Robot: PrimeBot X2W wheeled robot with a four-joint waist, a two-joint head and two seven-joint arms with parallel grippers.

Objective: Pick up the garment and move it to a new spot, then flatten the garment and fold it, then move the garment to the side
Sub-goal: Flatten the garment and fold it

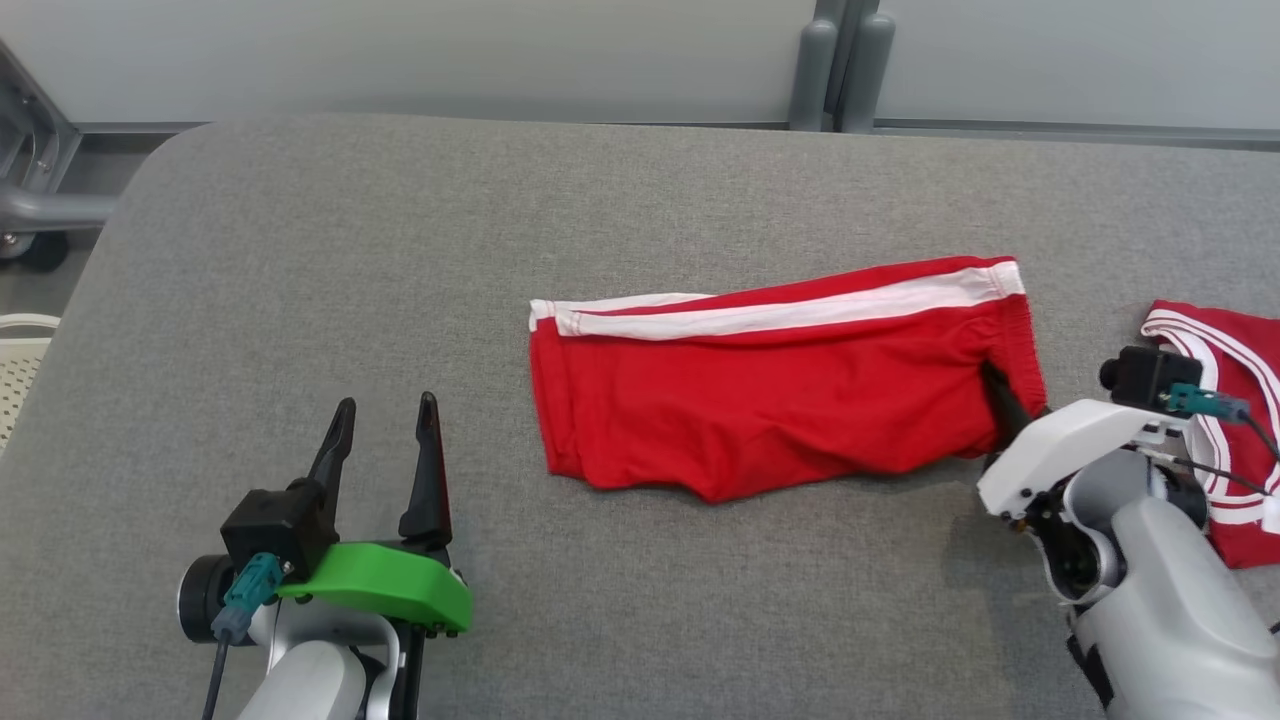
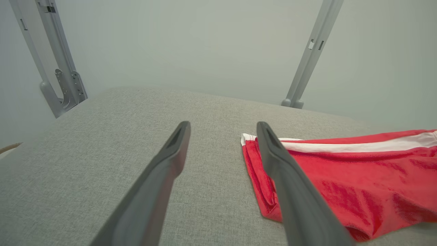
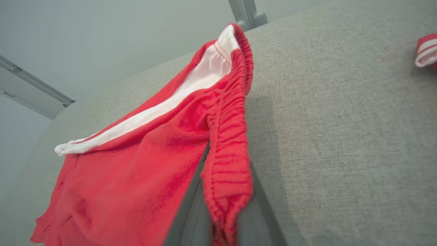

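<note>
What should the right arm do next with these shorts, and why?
Probably lift slightly and draw the shorts sideways. The right gripper is shut on the waistband, the shorts look folded on the table, and the left gripper hangs open, apart from them.

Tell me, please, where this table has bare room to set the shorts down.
Free: table left of the red shorts, beyond the left gripper, and the far strip behind them. Crowded: right side, the right gripper and another garment.
</note>
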